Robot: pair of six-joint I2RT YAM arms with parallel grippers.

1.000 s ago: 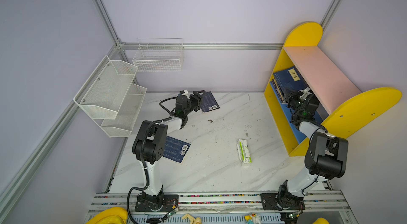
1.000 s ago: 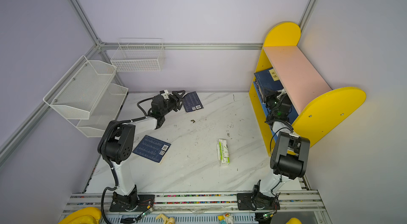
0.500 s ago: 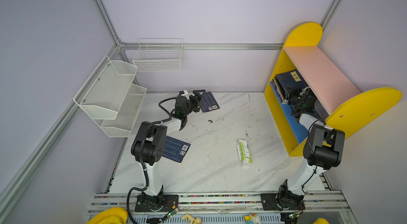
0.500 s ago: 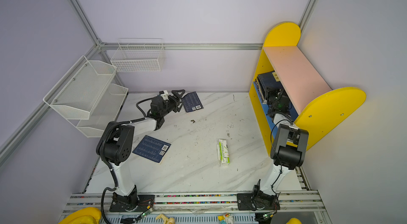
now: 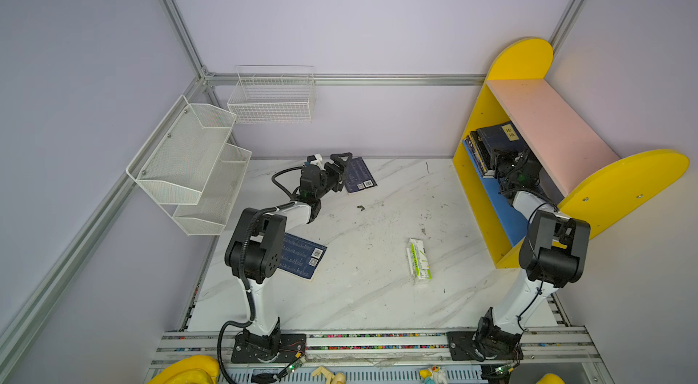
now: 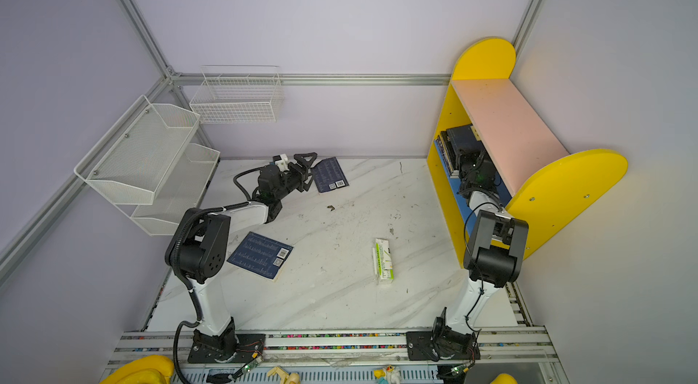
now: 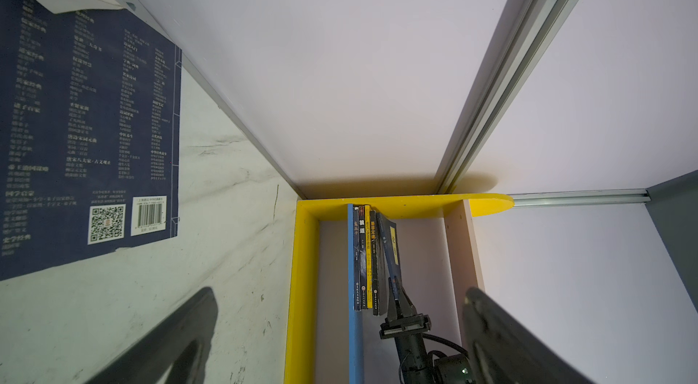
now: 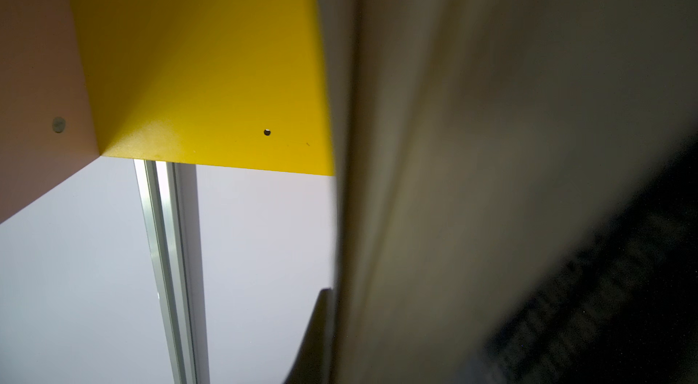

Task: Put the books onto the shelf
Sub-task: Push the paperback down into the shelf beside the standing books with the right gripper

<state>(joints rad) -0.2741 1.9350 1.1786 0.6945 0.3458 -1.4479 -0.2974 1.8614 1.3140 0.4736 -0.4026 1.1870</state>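
The shelf (image 5: 544,118) (image 6: 502,118) stands at the right, with several books (image 5: 481,152) (image 7: 364,261) upright on its blue board. My right gripper (image 5: 498,161) (image 6: 462,159) (image 7: 394,287) is inside it, shut on a navy book (image 5: 498,136) (image 7: 389,246) (image 8: 491,136) that leans against them. My left gripper (image 5: 342,170) (image 6: 306,170) (image 7: 336,344) is open and empty, right beside a navy book (image 5: 360,176) (image 6: 330,174) (image 7: 87,129) lying by the back wall. Another navy book (image 5: 302,259) (image 6: 260,255) lies near the left arm's base.
A green-and-white carton (image 5: 418,261) (image 6: 383,261) lies on the marble table (image 5: 370,299) right of the middle. A white mesh rack (image 5: 189,163) hangs on the left wall and a wire basket (image 5: 272,99) on the back wall.
My left gripper's jaws have spread wider beside the back book. The right gripper has carried its navy book deeper into the shelf, up against the standing books.
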